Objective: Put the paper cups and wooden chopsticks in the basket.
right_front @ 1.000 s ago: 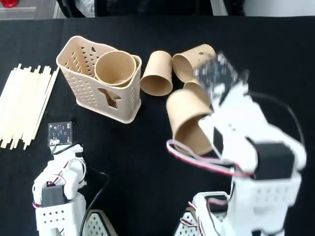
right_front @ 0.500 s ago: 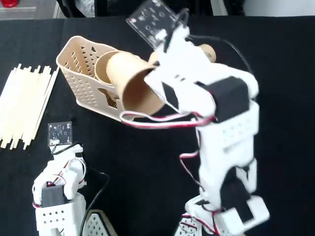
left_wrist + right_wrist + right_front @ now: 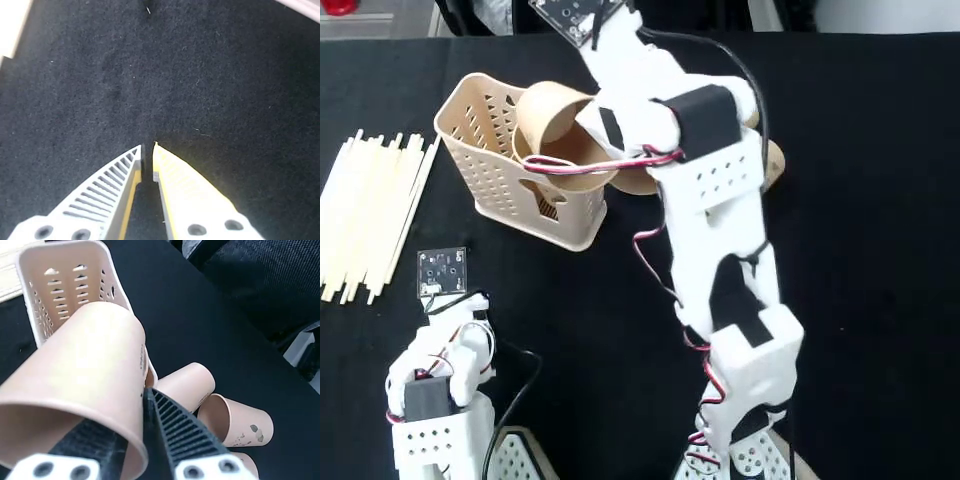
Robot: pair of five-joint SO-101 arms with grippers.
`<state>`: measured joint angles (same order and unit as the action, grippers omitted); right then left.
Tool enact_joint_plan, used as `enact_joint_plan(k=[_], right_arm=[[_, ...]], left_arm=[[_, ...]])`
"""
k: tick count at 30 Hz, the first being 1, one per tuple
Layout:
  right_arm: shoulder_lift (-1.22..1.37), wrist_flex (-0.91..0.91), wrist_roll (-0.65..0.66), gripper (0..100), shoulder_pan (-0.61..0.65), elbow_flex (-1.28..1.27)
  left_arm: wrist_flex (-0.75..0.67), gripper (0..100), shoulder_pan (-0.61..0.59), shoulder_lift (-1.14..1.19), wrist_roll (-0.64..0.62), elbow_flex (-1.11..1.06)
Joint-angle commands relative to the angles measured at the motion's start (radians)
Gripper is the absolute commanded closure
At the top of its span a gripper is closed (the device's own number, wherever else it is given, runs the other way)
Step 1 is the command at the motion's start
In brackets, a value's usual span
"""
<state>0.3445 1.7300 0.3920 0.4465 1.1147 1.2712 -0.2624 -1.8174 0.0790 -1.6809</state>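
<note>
Since 1 second ago the right arm [image 3: 705,190] has swung from the loose cups over to the basket [image 3: 500,195], carrying 1 cup with it; the left arm [image 3: 435,390] has not moved.

5 paper cups can be counted. 1 is the held cup [image 3: 555,115], tilted over the basket's open top. 1 more, the nested cup [image 3: 560,180], sits inside the basket beneath it, with little more than its rim showing. 3 loose cups [image 3: 187,385] lie on their sides on the black cloth [image 3: 860,250] at 3 o'clock from the basket, close together and largely covered by the arm in the high view. The 1 basket stands at 10 o'clock from the table's middle. The wooden chopsticks [image 3: 370,210] lie in 1 flat spread at 9 o'clock from the basket, apart from it; they overlap too much to count.

From its base at 6 o'clock the right arm stretches toward 11 o'clock, its wrist bent over the basket. The right gripper [image 3: 145,405] is clamped on the held cup's rim, 1 jaw inside the mouth and 1 outside against the wall. At 7 o'clock the left arm sits folded, and the left gripper [image 3: 148,147] points down at bare cloth, jaws pressed together with nothing between them.
</note>
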Motion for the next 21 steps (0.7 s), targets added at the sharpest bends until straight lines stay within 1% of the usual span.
enact_joint_plan(k=[1,8,10,13,15,17,21], right_arm=[[-0.007,0.034,0.005,98.6,0.008,-0.016],[-0.007,0.034,0.005,97.6,-0.014,-0.087],[-0.007,0.035,0.003,91.8,-0.014,-0.087],[-0.012,0.035,0.005,78.1,-0.009,-0.074],[-0.025,0.031,0.006,71.1,-0.008,-0.056],[-0.038,0.029,0.006,68.9,-0.008,-0.015],[-0.038,-0.011,-0.002,69.9,0.005,0.093]], left_arm=[[0.000,95,0.001,-0.002,0.002,-0.019],[0.000,95,0.001,-0.002,0.002,-0.019],[0.000,95,0.001,-0.002,0.002,-0.019],[0.000,95,0.001,-0.002,0.002,-0.019],[0.000,95,0.001,-0.002,0.002,-0.019],[0.000,95,0.001,-0.002,0.002,-0.019],[0.000,95,0.001,-0.002,0.002,-0.019]])
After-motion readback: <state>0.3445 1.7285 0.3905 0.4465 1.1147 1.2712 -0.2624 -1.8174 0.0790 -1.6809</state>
